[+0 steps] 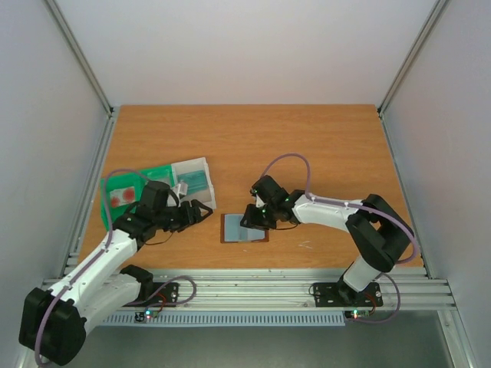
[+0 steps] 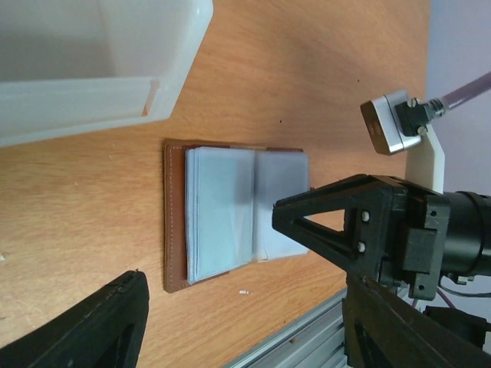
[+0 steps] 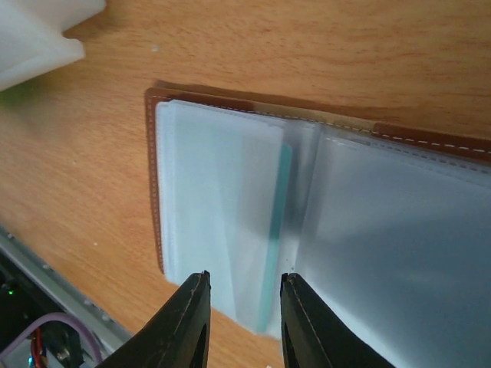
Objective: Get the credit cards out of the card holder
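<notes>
The card holder point(image 1: 245, 228), a brown leather wallet, lies open on the table with its grey-blue clear sleeves facing up; it also shows in the left wrist view point(image 2: 175, 230) and the right wrist view point(image 3: 199, 98). A teal-green card point(image 3: 278, 222) shows edge-on inside a raised sleeve. No white card can be made out. My right gripper point(image 3: 244, 276) is open narrowly, its jaws either side of that raised sleeve at the wallet's near edge, not clamped. My left gripper point(image 1: 201, 211) is open and empty, just left of the wallet, and also shows in the left wrist view point(image 2: 207, 241).
A green and clear plastic compartment tray point(image 1: 130, 188) and a clear packet point(image 1: 193, 176) lie behind the left gripper; the tray's white wall shows in the left wrist view point(image 2: 100, 100). The metal rail point(image 1: 245, 287) runs along the table's near edge.
</notes>
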